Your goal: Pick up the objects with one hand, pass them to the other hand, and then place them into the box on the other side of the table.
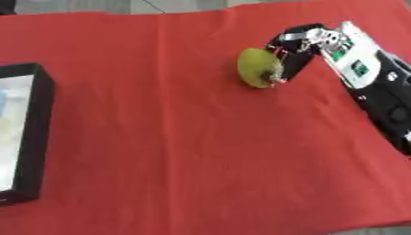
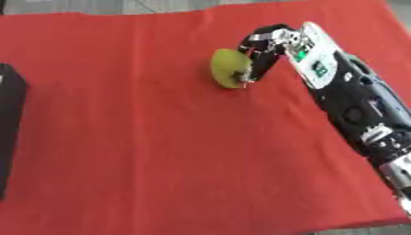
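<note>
red cloth [image 1: 201, 137] over the whole table, creased in a faint line running from the far edge toward the near side. on it, right of centre and toward the far side, a yellow-green fruit [image 1: 258, 67], oval, standing a little on end, with a small dark spot low on its right side. right hand [image 2: 265, 48] at that fruit, coming in from the right edge on a black and silver arm with a white panel along the forearm [image 2: 317, 57]. fingers [image 1: 291, 62] curled down against the fruit's right side, touching it, tips near the dark spot; thumb not made out, so whether closed fully round the fruit or only pressed against one side cannot be told. fruit resting on the cloth, not lifted as far as can be seen.

black box [image 1: 36, 133] at the left edge, well apart from the fruit, with dark walls and a pale inside; something pale and bluish lying within, too blurred to name. in the right eye view only the box's dark right wall showing at the left edge. a strip of grey floor [image 1: 120, 5] beyond the far edge of the cloth.
</note>
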Available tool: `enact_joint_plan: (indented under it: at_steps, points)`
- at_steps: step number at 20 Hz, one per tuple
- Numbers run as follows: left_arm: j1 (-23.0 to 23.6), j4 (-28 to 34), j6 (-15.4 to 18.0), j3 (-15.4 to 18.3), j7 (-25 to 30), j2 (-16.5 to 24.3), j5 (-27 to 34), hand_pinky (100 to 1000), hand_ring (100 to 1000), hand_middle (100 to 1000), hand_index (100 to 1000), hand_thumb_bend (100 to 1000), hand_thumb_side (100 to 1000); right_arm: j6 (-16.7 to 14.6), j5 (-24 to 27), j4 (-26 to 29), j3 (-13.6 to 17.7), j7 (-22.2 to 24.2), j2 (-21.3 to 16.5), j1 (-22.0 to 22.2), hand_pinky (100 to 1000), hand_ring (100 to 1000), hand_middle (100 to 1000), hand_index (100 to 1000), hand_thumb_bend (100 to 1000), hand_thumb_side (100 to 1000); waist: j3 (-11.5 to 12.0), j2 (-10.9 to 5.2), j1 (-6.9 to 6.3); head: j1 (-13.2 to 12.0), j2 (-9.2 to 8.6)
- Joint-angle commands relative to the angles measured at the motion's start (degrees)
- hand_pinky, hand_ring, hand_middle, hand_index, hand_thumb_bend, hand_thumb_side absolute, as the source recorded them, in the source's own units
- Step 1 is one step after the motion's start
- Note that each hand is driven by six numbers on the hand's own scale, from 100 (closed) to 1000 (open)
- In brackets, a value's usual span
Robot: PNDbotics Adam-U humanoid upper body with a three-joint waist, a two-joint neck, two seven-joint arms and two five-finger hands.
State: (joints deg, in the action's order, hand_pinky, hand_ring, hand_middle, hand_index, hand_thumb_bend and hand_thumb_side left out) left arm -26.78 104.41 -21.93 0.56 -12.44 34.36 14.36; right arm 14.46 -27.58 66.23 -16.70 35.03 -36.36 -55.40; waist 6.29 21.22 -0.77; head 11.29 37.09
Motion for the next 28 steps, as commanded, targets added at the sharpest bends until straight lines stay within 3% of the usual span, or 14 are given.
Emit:
enact_joint_plan:
  at_steps: [1, 7, 11, 16, 28]
  points:
    - [-0.7, 1.1, -0.1, 0.9, 0.0, 1.1, 0.0, 911, 723, 702, 723, 527, 599, 1.3, 1.1, 1.2, -0.2, -4.4, -0.5, -0.3, 785, 683, 583, 570, 100, 100, 0.0, -0.95, -0.17, 0.3, -0.66]
    - [-0.6, 1.1, 0.1, 1.0, 0.0, 1.2, 0.0, 910, 722, 700, 721, 523, 599, 3.4, 5.6, 4.8, 0.1, -9.3, -1.6, 0.6, 768, 659, 560, 540, 100, 100, -0.2, -1.16, -0.39, 0.3, -0.61]
    - [-0.4, 1.0, 0.3, 1.1, -0.1, 1.4, 0.0, 908, 722, 701, 721, 521, 600, 5.4, 8.3, 11.4, 1.6, -12.7, -3.5, 2.1, 757, 647, 558, 537, 100, 100, -0.6, -1.45, -0.67, 0.2, -0.65]
    - [-0.5, 0.8, 0.5, 1.1, -0.3, 1.7, 0.1, 907, 722, 701, 721, 517, 600, 9.4, 11.1, 21.4, 3.8, -21.0, -5.0, 6.3, 774, 654, 564, 545, 100, 100, -1.3, -1.72, -1.26, -0.4, -0.73]
    - [-3.0, 0.5, 1.7, -0.6, 0.9, 3.6, -0.7, 899, 722, 696, 722, 514, 602, 11.9, 15.6, 39.4, 3.2, -33.8, -2.5, 15.9, 738, 611, 564, 542, 100, 100, -1.9, -2.09, -2.93, -1.6, -0.72]
